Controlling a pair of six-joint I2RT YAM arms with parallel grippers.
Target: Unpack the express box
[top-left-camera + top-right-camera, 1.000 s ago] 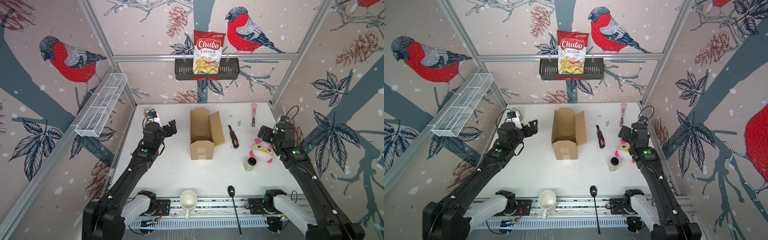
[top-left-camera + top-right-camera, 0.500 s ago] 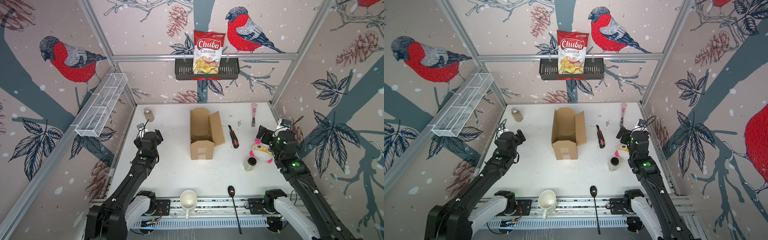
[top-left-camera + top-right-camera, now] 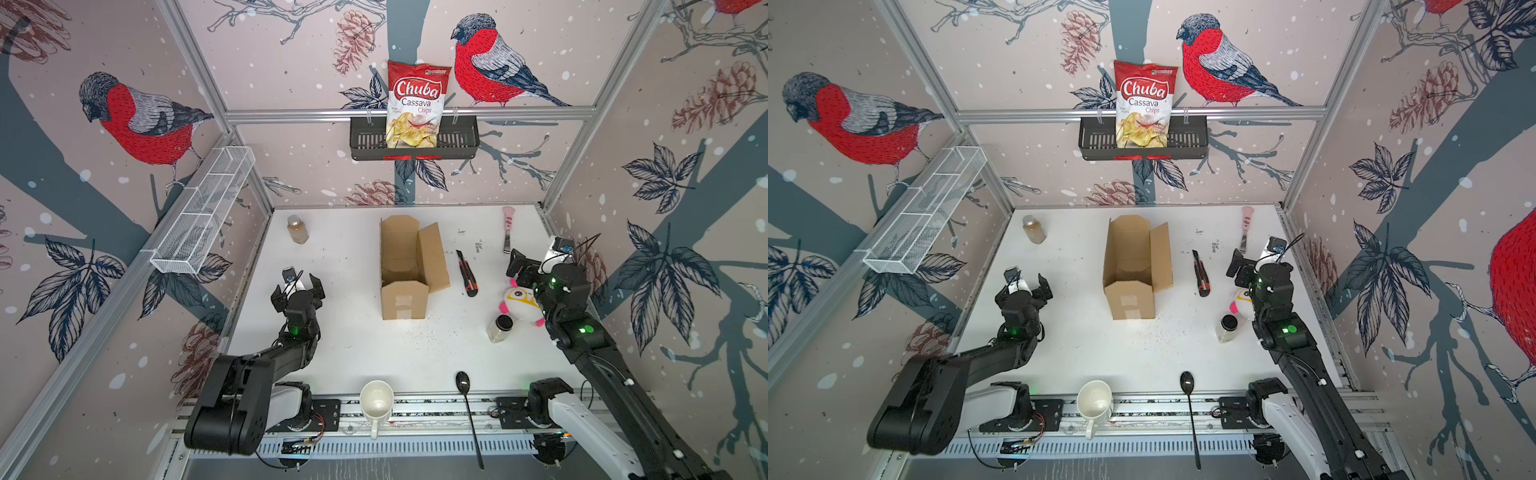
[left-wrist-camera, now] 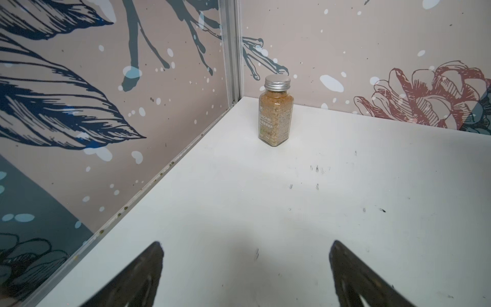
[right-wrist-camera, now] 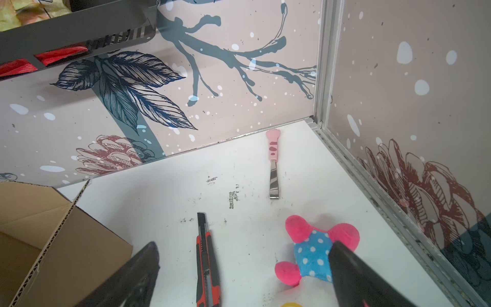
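The express box [image 3: 405, 266] is found open, seemingly emptied; the left end effector [image 4: 246, 245] and right end effector [image 5: 244, 247] are spread, empty; only withdrawal seems needed.

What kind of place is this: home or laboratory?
Probably a robot test cell: two arms mounted on a rail, aluminium frame posts holding bird-print walls, a plush toy and cutter near the open express box.

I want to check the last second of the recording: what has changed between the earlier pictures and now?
The left fingers drew back toward the robot's base, away from the spice jar in the far left corner, still open. The right fingers shifted only slightly, open near the plush toy. The cardboard box, knife, small jar, mug and spoon stayed in place.
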